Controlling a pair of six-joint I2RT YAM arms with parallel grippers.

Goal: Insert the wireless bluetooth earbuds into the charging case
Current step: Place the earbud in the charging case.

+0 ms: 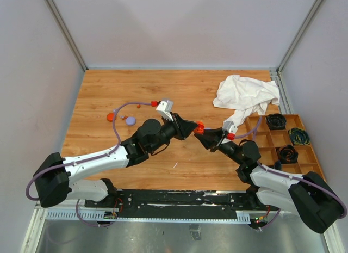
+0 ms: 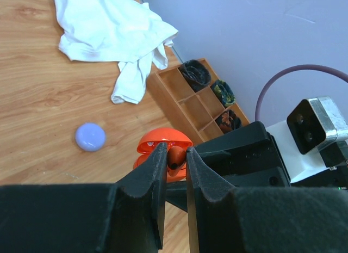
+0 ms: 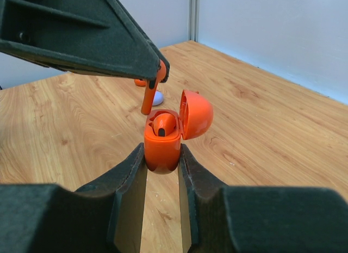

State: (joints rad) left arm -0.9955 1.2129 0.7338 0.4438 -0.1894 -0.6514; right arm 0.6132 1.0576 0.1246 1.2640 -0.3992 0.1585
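Left gripper: pinched shut on orange earbud, near the case's open rim
Right gripper: clamped on orange charging case; lid up; centre of top view
Room: lavender puck and orange bits on desk at left, cord tray at right; cloth upper right

Place: a robotics lab test cell.
Enclosure: plain grey-white panels close in three sides, joined by aluminium frame posts.
Bench: a wood-grain tabletop with a black mounting rail along its near edge.
Machinery: a left arm and a right arm stand at that rail, with a lavender cable looping off.
Props: a wooden compartment tray holding coiled cords, and a crumpled white cloth, lie on the bench.
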